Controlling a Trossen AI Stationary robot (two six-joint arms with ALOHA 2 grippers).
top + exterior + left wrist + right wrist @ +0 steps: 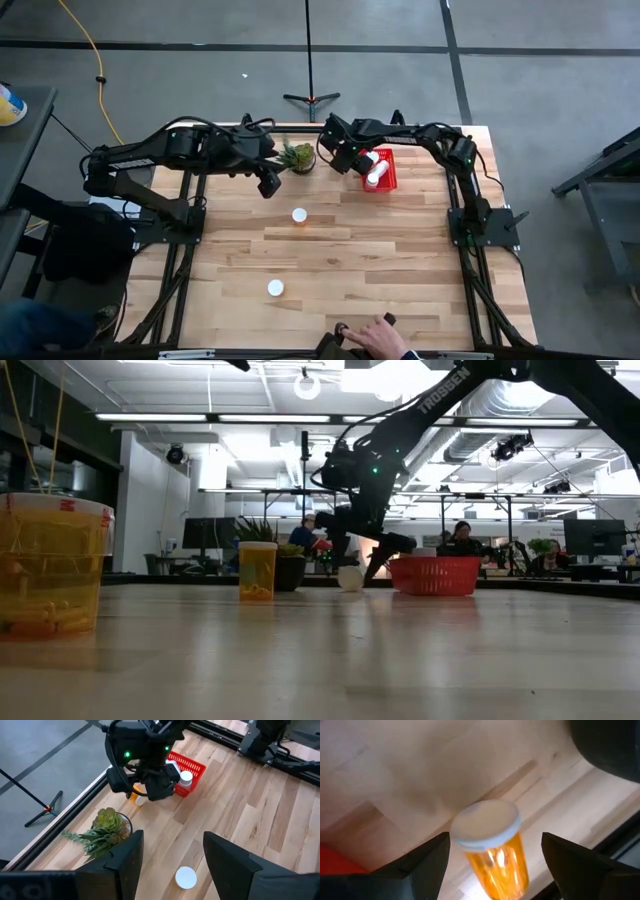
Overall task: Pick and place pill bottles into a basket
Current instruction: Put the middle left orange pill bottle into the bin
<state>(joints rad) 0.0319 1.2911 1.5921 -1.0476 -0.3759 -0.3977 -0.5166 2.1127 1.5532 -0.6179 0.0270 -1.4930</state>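
The red basket [388, 180] stands at the table's far right with white-capped pill bottles [374, 176] in it. One pill bottle [492, 847] lies on its side on the table just left of the basket. My right gripper [495, 840] is open above it, a finger on either side, with a gap to each. It shows in the left wrist view. My left gripper [268, 183] is open and empty above the table, near the plant. An upright bottle [299, 215] stands on the table just in front of it and also shows in the left wrist view [186, 876]. Another upright bottle [275, 288] stands nearer the front edge.
A small green potted plant [297, 157] stands between the two grippers at the far edge. A person's hand [378, 335] rests at the table's near edge. Bare wood lies across the middle and right of the table.
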